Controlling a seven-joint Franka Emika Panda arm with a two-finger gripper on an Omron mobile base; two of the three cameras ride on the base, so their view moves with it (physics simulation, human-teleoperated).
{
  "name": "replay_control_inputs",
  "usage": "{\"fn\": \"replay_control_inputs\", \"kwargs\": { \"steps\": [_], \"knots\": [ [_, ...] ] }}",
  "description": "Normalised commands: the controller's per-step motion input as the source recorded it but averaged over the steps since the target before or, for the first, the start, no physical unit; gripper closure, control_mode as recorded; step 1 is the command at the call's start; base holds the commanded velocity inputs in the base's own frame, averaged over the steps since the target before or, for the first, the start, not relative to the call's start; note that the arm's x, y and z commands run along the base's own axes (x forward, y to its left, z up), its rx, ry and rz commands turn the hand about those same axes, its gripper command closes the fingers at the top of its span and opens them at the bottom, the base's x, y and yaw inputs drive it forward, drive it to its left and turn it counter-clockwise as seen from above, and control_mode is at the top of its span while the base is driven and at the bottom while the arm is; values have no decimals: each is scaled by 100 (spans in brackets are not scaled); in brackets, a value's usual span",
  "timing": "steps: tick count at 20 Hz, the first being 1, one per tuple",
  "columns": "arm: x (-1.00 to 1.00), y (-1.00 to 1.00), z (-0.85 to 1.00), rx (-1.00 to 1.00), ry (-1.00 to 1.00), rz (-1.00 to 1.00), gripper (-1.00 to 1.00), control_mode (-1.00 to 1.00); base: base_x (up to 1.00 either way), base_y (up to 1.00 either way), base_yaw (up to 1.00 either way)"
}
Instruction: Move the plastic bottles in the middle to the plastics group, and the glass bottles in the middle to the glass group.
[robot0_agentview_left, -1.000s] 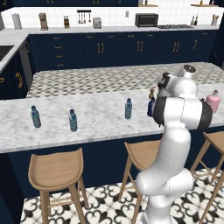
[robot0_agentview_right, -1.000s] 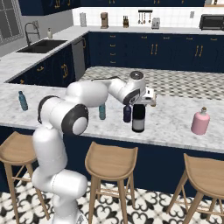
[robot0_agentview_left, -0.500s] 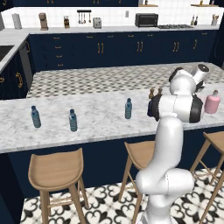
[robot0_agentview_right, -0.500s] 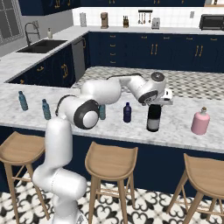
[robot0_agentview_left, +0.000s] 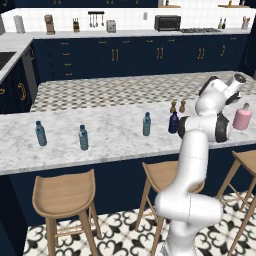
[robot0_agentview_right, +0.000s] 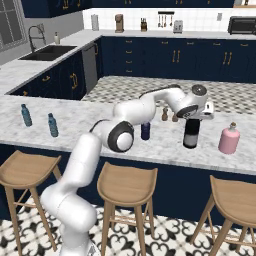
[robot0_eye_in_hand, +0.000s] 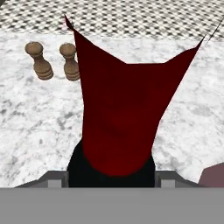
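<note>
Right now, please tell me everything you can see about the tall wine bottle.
The wine bottle is near-black and glossy, with a dark red neck top. It is held upright in the gripper over the white marble counter, between the short navy bottle and the pink bottle, apart from both. The gripper sits over its neck, hiding the top.

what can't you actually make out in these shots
- Gripper: right base view, the hand covers the fingertips.
- Wine bottle neck: hand view, too close; the red top hides the body.
- Pink bottle: hand view, cut off by the right edge.
- Wine bottle: left base view, behind the arm.
</note>
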Motion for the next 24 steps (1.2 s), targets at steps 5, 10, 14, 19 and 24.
{"fn": "replay_control_inputs", "kwargs": {
  "steps": [5,10,14,19,24],
  "knots": [
    [1,-8,-13,0,0,1,100,-100,0,0,0],
    [1,0,0,0,-4,0,100,-100,0,0,0],
    [-13,11,0,0,-12,1,100,-100,0,0,0],
    [-40,2,0,-4,-21,1,100,-100,0,0,0],
    [-27,11,-22,-24,-18,0,100,-100,0,0,0]
  ]
}}
